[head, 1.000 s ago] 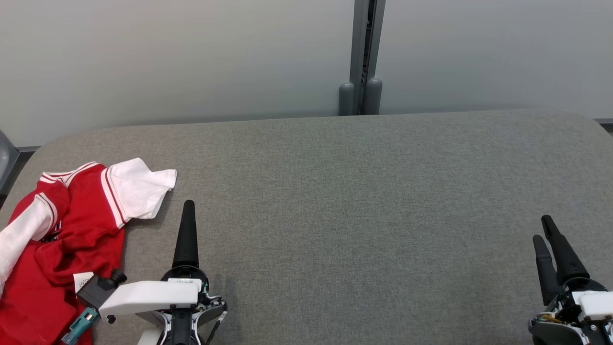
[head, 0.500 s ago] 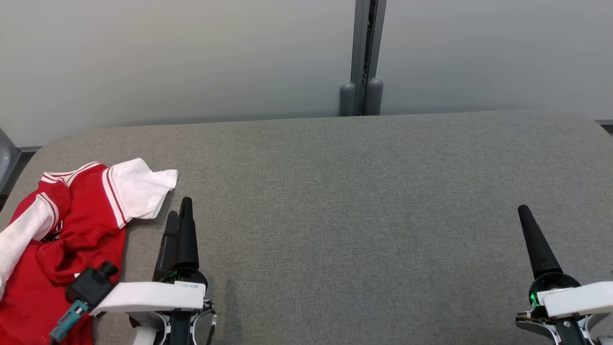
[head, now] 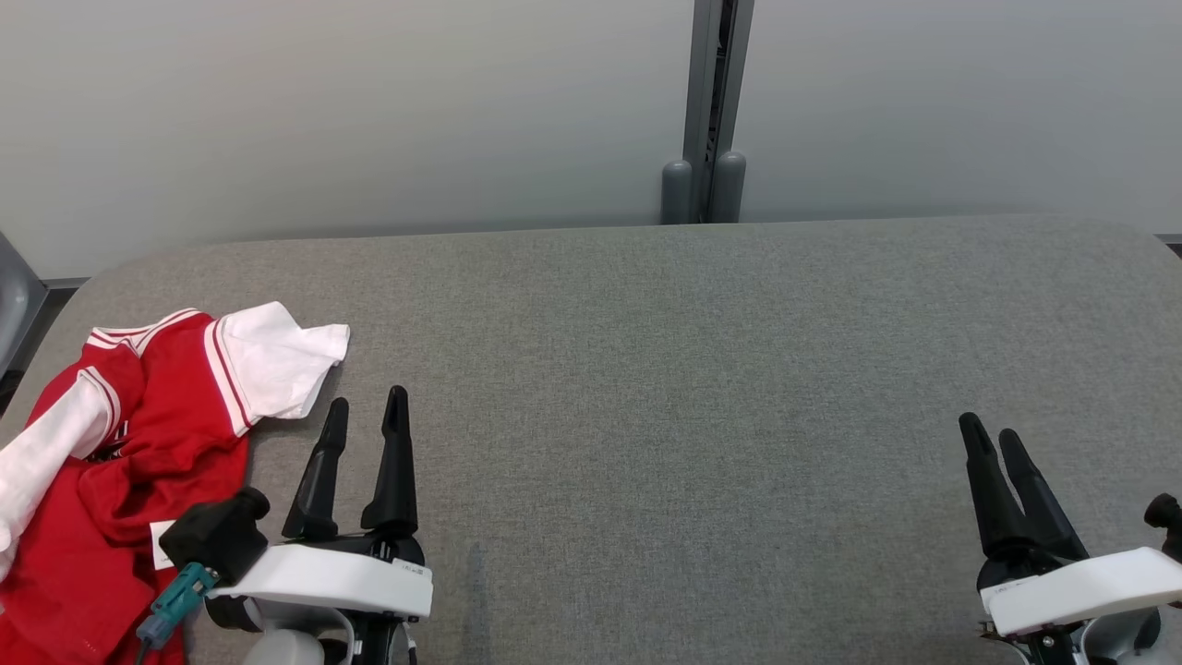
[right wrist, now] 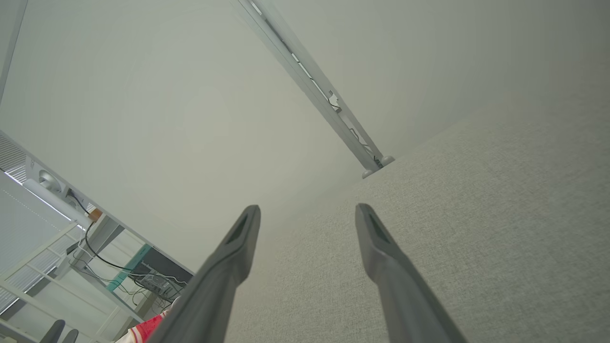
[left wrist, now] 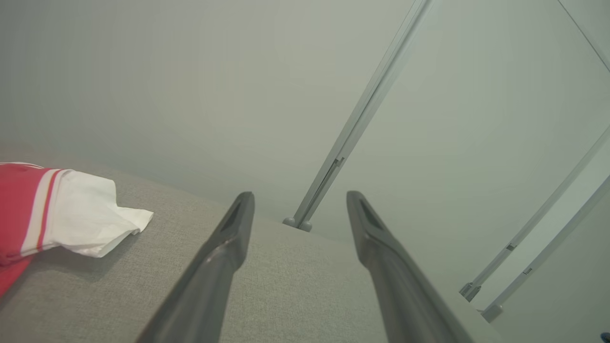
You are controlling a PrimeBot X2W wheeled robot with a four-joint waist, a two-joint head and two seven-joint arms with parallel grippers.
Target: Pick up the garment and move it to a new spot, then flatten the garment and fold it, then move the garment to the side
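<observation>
The garment point(head: 138, 434) is a red shirt with white sleeves and striped trim, lying crumpled at the left end of the grey table point(head: 665, 369). Its white sleeve point(left wrist: 90, 216) reaches toward the table's middle. My left gripper point(head: 366, 406) hovers just right of the garment, open and empty, clear of the cloth. In the left wrist view the left gripper point(left wrist: 300, 197) points past the sleeve toward the far wall. My right gripper point(head: 990, 434) stands open and empty at the table's lower right, far from the garment. A small red edge of the garment point(right wrist: 147, 328) peeks out beside the right gripper point(right wrist: 307, 209).
A grey wall with a vertical metal post point(head: 709, 111) runs behind the table's far edge. The table's left corner is rounded, with a dark chair edge point(head: 14, 296) beyond it. Shelving and cables point(right wrist: 95, 247) stand off to the left.
Both wrists have rolled, so each gripper now shows two spread fingers. The left gripper shifted slightly right. The head view moved a little. The garment lies as before.
</observation>
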